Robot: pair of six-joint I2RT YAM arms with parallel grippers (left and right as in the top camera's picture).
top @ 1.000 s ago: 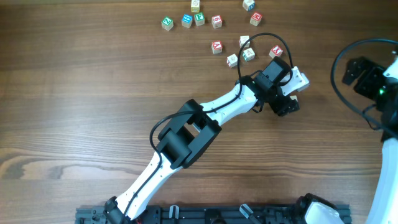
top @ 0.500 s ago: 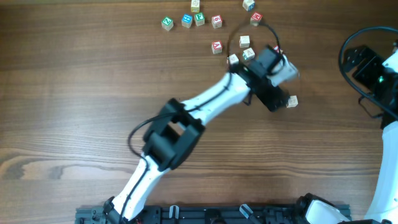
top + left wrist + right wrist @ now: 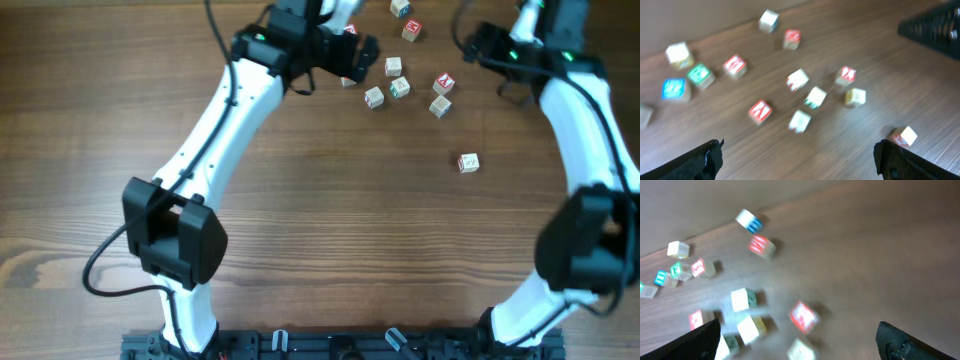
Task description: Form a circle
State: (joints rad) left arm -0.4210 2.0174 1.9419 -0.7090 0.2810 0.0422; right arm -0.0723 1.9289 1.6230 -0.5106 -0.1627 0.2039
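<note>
The circle of small pale wooden alphabet cubes [image 3: 400,88] is not a ring yet: the cubes lie loose in a scattered group at the far side of the brown wooden table [image 3: 330,230]. One red-lettered cube [image 3: 468,162] lies alone, well apart from the group and nearer to the robot. The left gripper [image 3: 800,161] hangs above the group, its jaws spread wide with nothing between them. The right gripper [image 3: 802,341] is over the right side of the group, also spread wide and empty.
</note>
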